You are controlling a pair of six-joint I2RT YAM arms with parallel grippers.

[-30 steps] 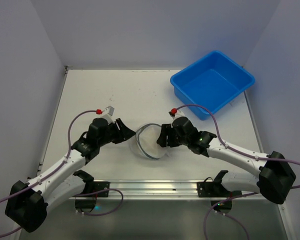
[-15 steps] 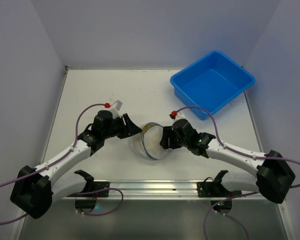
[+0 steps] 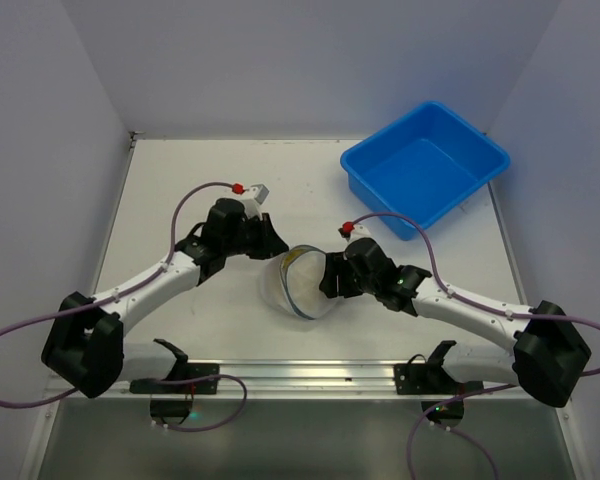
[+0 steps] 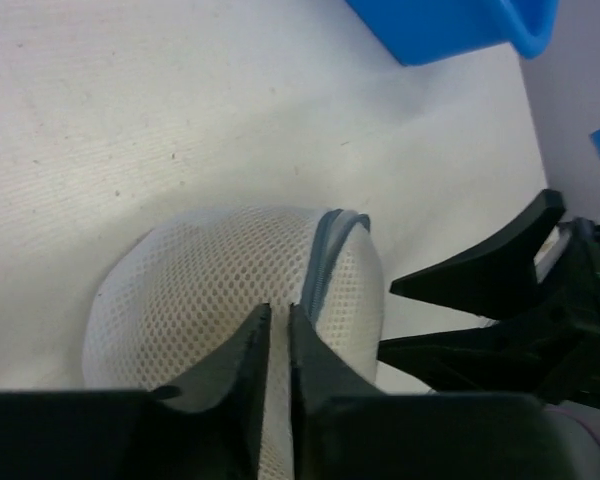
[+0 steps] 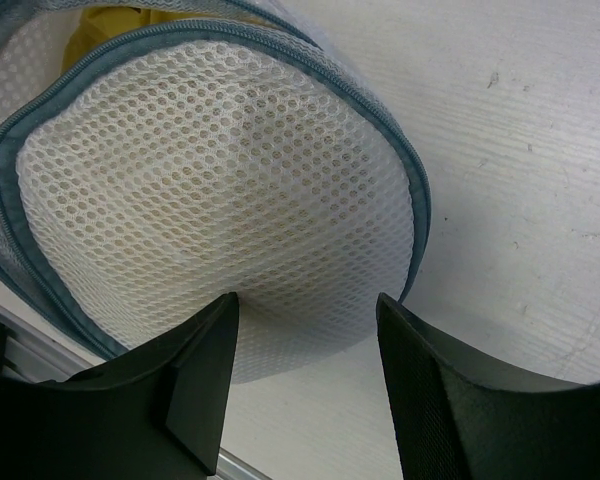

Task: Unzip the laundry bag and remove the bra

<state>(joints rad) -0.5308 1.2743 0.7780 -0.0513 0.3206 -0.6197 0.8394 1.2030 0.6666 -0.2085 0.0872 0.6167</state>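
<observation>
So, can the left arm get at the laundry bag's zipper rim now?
Probably yes: the left fingers are at the laundry bag, its zipper rim runs just beside them, and nothing lies between.

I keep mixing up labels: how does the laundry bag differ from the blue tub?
The laundry bag is round, white see-through mesh; the blue tub is rectangular, solid plastic. The bag lies mid-table with something yellow inside; the tub stands at the far right corner, empty. Both are on the table.
</observation>
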